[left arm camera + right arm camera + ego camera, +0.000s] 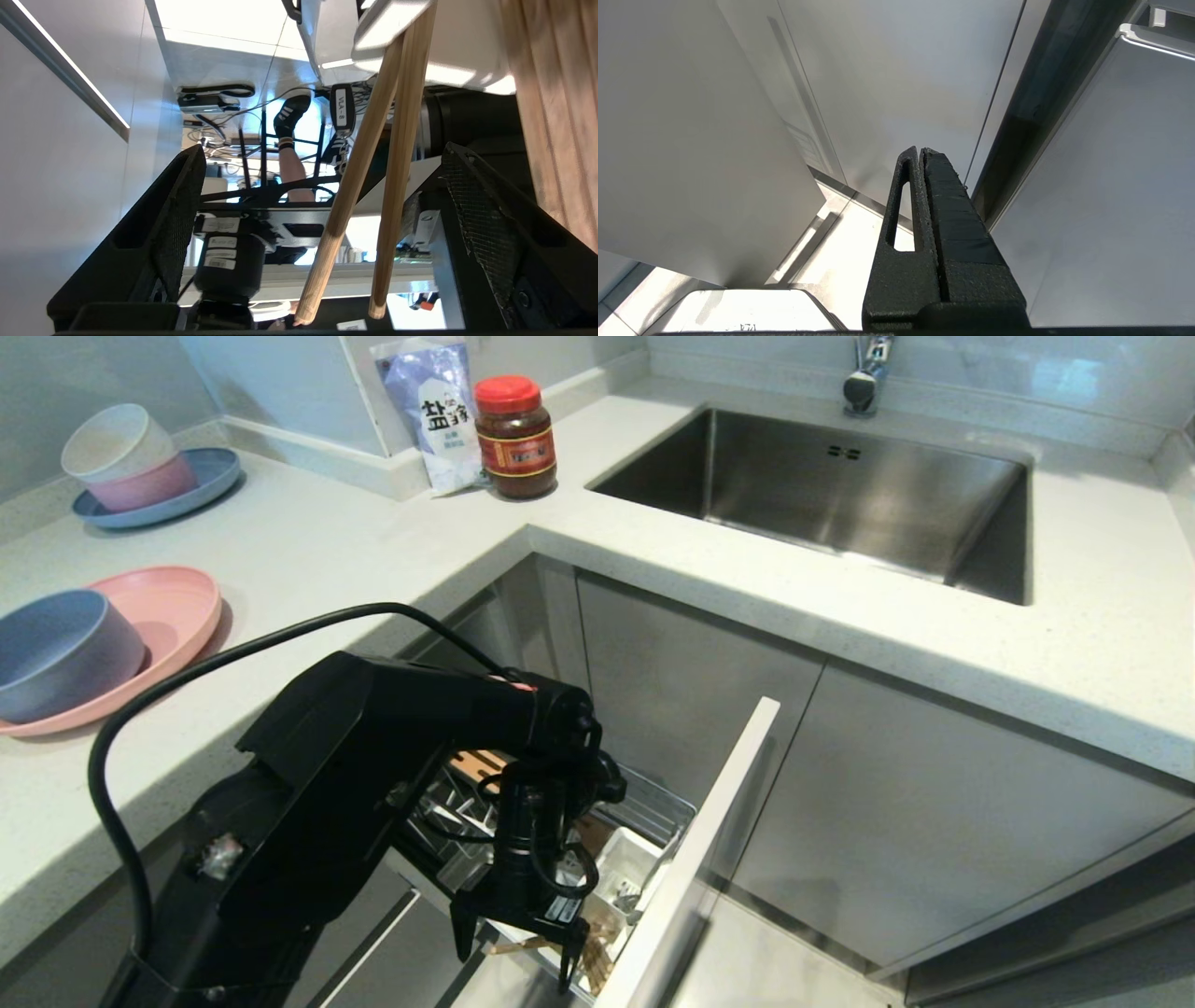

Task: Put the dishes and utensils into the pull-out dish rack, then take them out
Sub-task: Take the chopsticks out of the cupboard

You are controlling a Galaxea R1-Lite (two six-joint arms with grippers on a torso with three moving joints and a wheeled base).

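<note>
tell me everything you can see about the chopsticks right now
The chopsticks are two thin round sticks of light-brown wood. In the left wrist view they stand side by side between the open fingers of the left gripper, which touch neither. Their far ends sit in the white cutlery cup; their near blunt ends spread slightly apart. In the head view they are mostly hidden behind the arm.
</note>
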